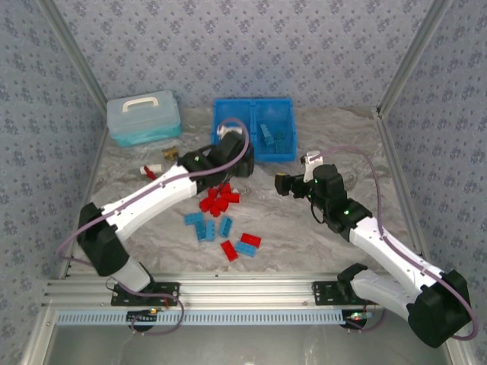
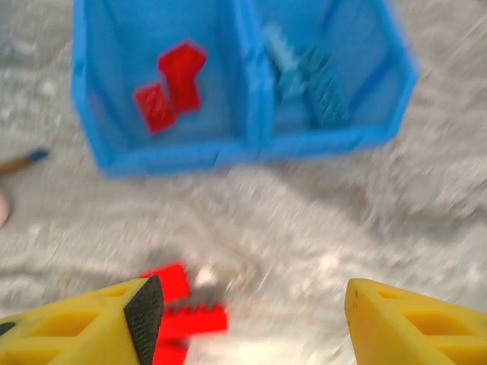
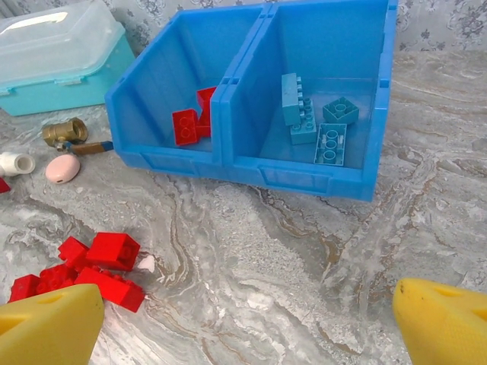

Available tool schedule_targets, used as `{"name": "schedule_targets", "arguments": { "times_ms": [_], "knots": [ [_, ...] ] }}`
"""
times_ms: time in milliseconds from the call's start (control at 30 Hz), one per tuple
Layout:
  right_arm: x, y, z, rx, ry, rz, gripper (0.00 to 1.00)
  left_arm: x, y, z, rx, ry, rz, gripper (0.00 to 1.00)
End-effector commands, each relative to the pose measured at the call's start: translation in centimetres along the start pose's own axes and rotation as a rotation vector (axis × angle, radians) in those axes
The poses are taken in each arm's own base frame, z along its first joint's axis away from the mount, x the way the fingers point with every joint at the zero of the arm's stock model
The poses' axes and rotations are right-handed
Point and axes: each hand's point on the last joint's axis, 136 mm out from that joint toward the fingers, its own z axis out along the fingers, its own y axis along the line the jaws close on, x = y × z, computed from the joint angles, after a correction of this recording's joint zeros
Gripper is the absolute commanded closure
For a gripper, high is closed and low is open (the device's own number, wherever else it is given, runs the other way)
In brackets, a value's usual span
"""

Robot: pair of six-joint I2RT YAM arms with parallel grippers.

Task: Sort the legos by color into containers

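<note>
Your left end effector (image 2: 251,312) hangs with its yellow fingers (image 2: 76,327) partly open and nothing between them, just above a heap of small bright red studded plastic bricks (image 2: 194,319) on the marbled grey tabletop (image 2: 342,220). Your right end effector (image 3: 243,323) is wide open and empty, over bare tabletop to the right of that heap. It faces the bright blue open plastic bin (image 3: 304,179).

The bin's left compartment (image 3: 163,84) already holds a few red bricks, and its right compartment (image 3: 335,46) holds several light blue studded bricks (image 3: 319,125). More light blue ones (image 1: 205,226) lie loose nearer the arm bases, with a couple of red ones mixed in.

The red heap is tightly packed. If you close on it you may pinch two bricks at once, or shove the neighbours aside and lose the grip. The left wrist view is blurred, so line up carefully.

The two arms sit near each other in front of the bin, so moving both together risks a clash. A release close to the centre divider could drop a brick on the wrong side.
</note>
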Motion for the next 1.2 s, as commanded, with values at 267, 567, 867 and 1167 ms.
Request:
{"name": "schedule_targets", "arguments": {
  "times_ms": [267, 567, 867, 1167],
  "knots": [
    [0.7, 0.4, 0.3, -0.018, 0.032, 0.002, 0.0, 15.3, 4.0, 1.9, -0.207, 0.342, 0.139, 0.33],
    [0.9, 0.4, 0.5, -0.016, 0.038, 0.001, 0.0, 20.7, 3.6, 4.6, -0.225, 0.497, 0.162, 0.26],
    [0.9, 0.4, 0.5, -0.018, 0.035, 0.004, 0.0, 23.2, 3.9, 6.2, -0.218, 0.505, 0.122, 0.52],
    [0.7, 0.2, 0.2, -0.003, 0.029, 0.007, 0.0, 16.1, 1.1, 4.1, -0.097, 0.308, 0.069, 0.7]
  ]
}}
